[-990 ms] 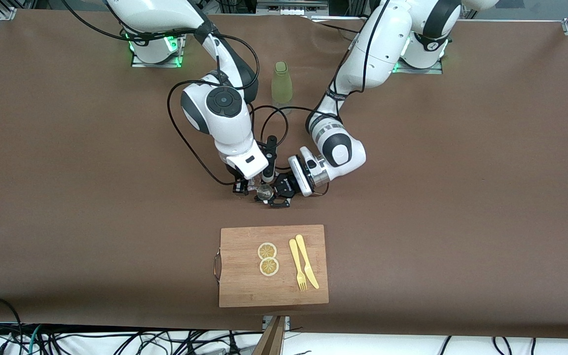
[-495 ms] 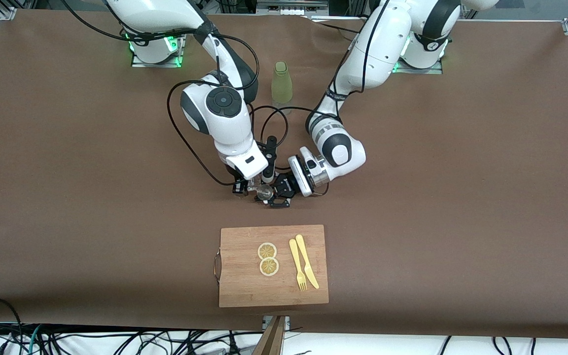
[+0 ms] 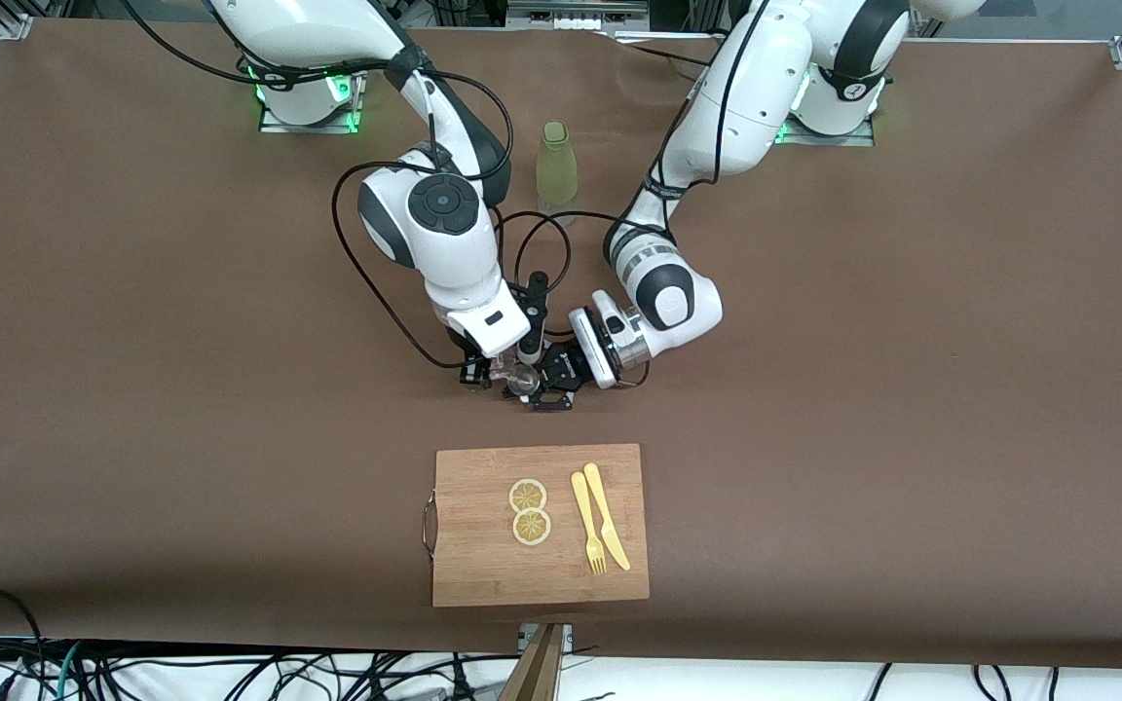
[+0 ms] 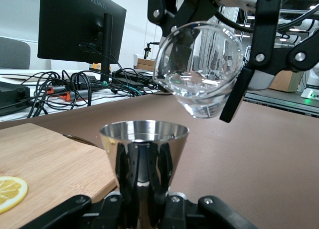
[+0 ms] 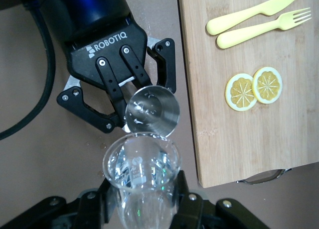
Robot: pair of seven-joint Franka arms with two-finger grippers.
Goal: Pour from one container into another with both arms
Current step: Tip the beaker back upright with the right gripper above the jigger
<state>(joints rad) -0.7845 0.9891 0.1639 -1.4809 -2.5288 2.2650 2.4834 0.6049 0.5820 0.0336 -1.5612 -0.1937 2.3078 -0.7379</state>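
Both jaws clenched, right gripper [image 5: 144, 209] tilting clear glass [image 5: 142, 164] over left gripper's [image 4: 144, 209] steel cup [image 4: 144, 139]

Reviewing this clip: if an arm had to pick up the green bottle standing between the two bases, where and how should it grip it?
Probably around the wider body of the green bottle, below its narrower capped neck, with a pincer coming in level from the side. It stands upright and alone on the table, so its sides look open; from above, only the small cap offers itself.
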